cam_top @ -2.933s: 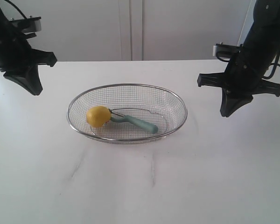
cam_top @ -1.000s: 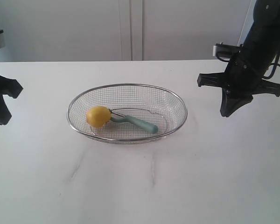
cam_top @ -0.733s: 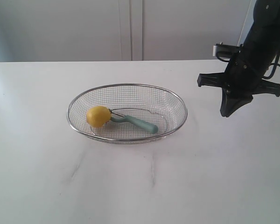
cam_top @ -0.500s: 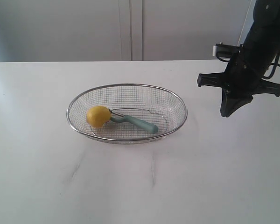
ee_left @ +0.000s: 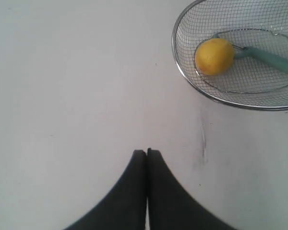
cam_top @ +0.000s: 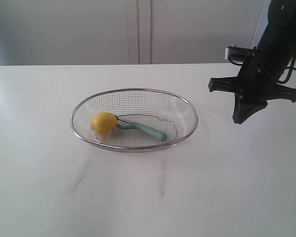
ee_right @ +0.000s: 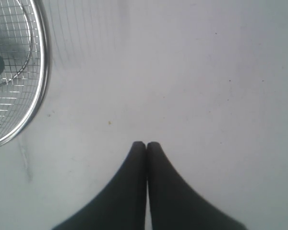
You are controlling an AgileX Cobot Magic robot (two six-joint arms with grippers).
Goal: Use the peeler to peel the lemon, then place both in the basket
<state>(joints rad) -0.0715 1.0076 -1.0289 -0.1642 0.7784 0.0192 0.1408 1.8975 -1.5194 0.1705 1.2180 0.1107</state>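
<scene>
Well, left gripper (ee_left: 147, 152) and right gripper (cam_top: 239, 120) hang shut, empty; peeler (cam_top: 147, 129) points its handle toward the right one, lemon (cam_top: 104, 123) at basket's (cam_top: 134, 90) left end.

Left fingers (ee_left: 132, 191) closed, right fingers (ee_right: 132, 191) closed

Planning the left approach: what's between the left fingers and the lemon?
Left wrist view: bare table from the shut left fingers to the basket, then its rim and mesh wall before the lemon. Nothing else.
</scene>
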